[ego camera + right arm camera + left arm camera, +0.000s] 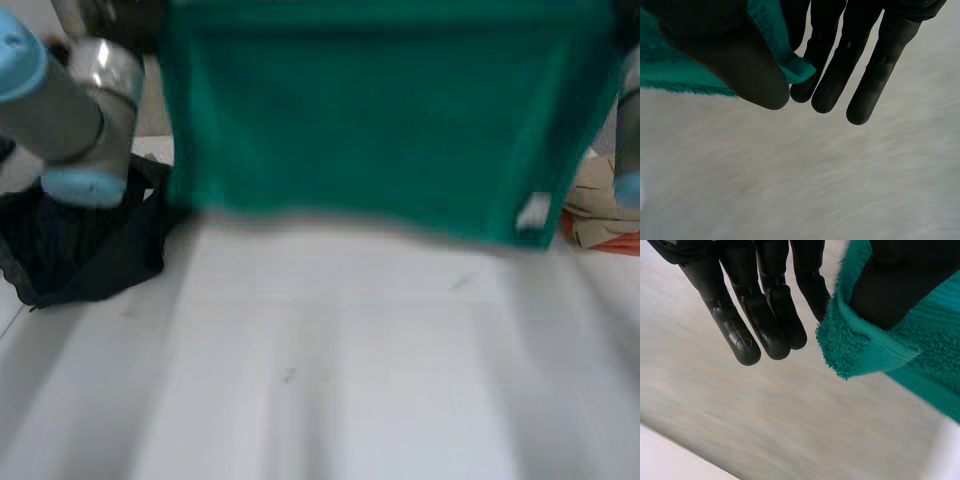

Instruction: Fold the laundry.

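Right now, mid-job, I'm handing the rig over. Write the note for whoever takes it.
Left robot hand: pinches one top corner of the green towel between thumb and finger.
Right robot hand: pinches the other top corner the same way.
Towel hangs spread between them above the table; no fold in it yet.
Black cloth lies by the left arm, beige cloth by the right arm, the black one crumpled, the beige one folded.
To do: lay the towel down, fold it, then the black cloth.

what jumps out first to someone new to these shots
A green towel hangs spread wide above the white table, across the head view's far side. The left hand and right hand each pinch a towel corner between thumb and fingers. A black cloth lies under the left arm.
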`<action>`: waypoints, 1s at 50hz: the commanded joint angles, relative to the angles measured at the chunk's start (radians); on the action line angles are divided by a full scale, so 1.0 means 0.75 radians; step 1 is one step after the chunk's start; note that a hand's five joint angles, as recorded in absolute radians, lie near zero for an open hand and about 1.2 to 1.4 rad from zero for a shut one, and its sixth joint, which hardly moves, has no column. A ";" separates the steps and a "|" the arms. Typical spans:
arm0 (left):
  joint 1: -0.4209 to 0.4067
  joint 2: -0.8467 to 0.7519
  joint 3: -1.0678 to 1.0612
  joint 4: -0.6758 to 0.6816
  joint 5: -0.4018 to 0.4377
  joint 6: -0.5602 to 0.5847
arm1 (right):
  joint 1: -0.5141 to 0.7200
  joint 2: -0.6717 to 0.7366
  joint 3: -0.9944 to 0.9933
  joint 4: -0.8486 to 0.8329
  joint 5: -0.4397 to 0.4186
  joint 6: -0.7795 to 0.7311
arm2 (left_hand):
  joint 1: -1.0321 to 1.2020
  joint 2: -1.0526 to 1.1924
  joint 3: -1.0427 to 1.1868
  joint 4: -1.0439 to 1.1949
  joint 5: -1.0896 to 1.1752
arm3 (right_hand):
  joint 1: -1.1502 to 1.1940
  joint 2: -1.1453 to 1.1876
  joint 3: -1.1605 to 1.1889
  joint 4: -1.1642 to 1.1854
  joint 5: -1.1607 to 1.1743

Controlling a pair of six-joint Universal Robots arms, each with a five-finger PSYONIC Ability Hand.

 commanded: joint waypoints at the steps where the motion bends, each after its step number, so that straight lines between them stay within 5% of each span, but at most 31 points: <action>1: -0.013 0.113 0.000 0.308 0.001 -0.098 | 0.042 -0.072 0.011 -0.247 -0.085 0.066 | 0.344 0.264 0.273 0.261 0.362 | 0.244 0.291 0.270 0.261 0.273; 11: 0.007 0.139 -0.426 0.304 0.007 -0.163 | 0.028 -0.082 0.222 -0.236 -0.181 0.127 | 0.344 0.264 0.273 0.261 0.362 | 0.244 0.291 0.270 0.261 0.273; 26: -0.009 0.100 -1.035 0.300 0.009 -0.167 | -0.042 0.134 0.537 0.123 -0.293 0.266 | 0.344 0.264 0.273 0.261 0.362 | 0.244 0.291 0.270 0.261 0.273; 33: -0.007 0.344 -1.330 0.238 0.007 -0.151 | -0.087 0.071 0.643 0.383 -0.304 0.264 | 0.344 0.264 0.273 0.261 0.362 | 0.244 0.291 0.270 0.261 0.273; 37: -0.005 0.542 -1.442 0.087 0.007 -0.145 | -0.136 -0.147 0.701 0.707 -0.295 0.236 | 0.344 0.264 0.273 0.261 0.362 | 0.244 0.291 0.270 0.261 0.273; 42: 0.015 0.830 -1.483 -0.347 0.009 -0.147 | -0.197 -0.340 0.739 1.074 -0.298 0.156 | 0.344 0.264 0.273 0.261 0.362 | 0.244 0.291 0.270 0.261 0.273; 45: 0.028 0.912 -1.481 -0.619 0.016 -0.149 | -0.238 -0.487 0.813 1.227 -0.300 0.040 | 0.344 0.264 0.273 0.261 0.362 | 0.244 0.291 0.270 0.261 0.273; 50: 0.028 0.917 -1.489 -0.809 0.020 -0.155 | -0.257 -0.571 0.934 1.265 -0.308 -0.116 | 0.344 0.264 0.273 0.261 0.362 | 0.244 0.291 0.270 0.261 0.273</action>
